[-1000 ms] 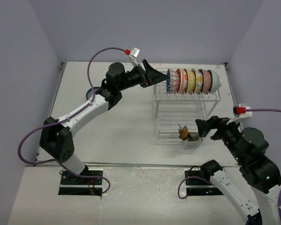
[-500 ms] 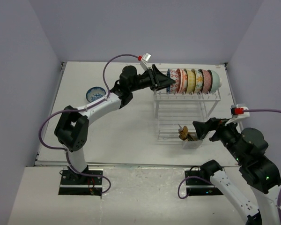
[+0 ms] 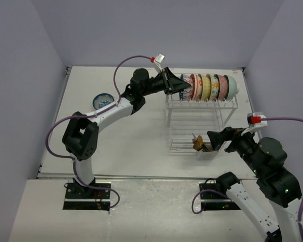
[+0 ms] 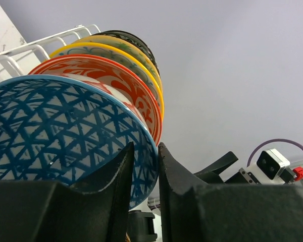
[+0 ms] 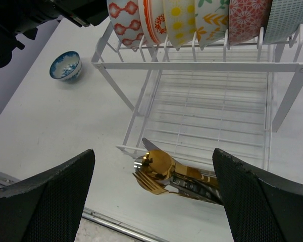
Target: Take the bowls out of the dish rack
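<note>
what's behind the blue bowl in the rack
Right behind the blue bowl stands a red-orange bowl, then yellow bowls, all on edge in the dish rack. In the left wrist view only their rims show; the blue bowl covers the rest.

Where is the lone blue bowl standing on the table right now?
In the top view, the lone blue bowl stands upright on the table, far left, well left of the dish rack.

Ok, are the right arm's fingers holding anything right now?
No, the right fingers stand wide apart with nothing between them; the gold cutlery and dish rack lie beyond.
</note>
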